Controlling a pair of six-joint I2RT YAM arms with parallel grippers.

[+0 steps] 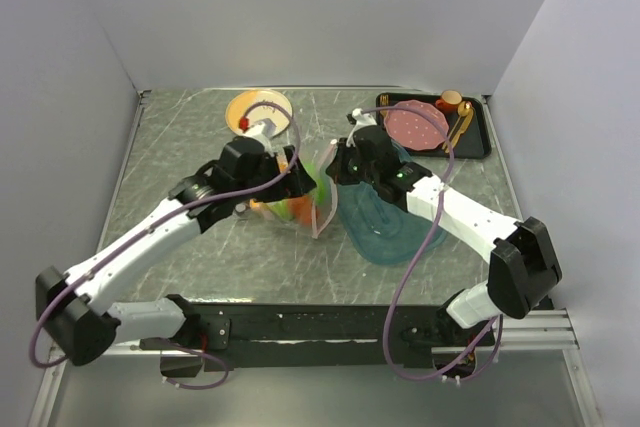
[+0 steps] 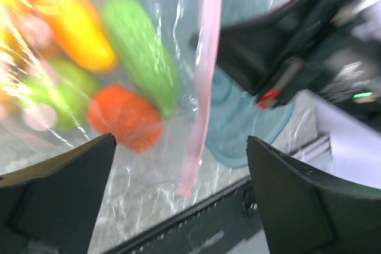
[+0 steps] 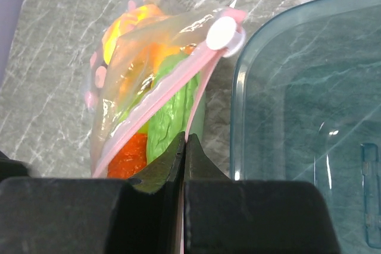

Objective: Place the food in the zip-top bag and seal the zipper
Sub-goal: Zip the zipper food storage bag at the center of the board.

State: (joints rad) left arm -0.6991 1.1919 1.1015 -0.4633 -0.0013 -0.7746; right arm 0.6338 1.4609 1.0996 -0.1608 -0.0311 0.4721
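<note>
The zip-top bag [image 1: 300, 205] lies at mid-table with the food inside. Through the plastic I see a green cucumber [image 2: 140, 52], a red-orange tomato [image 2: 125, 117], a yellow pepper [image 2: 80, 28] and a green apple [image 2: 53, 87]. My right gripper [image 3: 186, 142] is shut on the pink zipper [image 3: 172, 84]. A white slider [image 3: 223, 33] sits at the strip's far end, and the two pink strips spread apart below it. My left gripper [image 2: 178, 188] is open just beside the bag, with the zipper [image 2: 205, 87] hanging free between its fingers and touching neither.
A teal tray [image 1: 385, 232] lies right against the bag, under my right arm. A yellow bowl [image 1: 258, 109] stands at the back. A black tray with a pink plate [image 1: 418, 127] is at the back right. Walls close the table on three sides.
</note>
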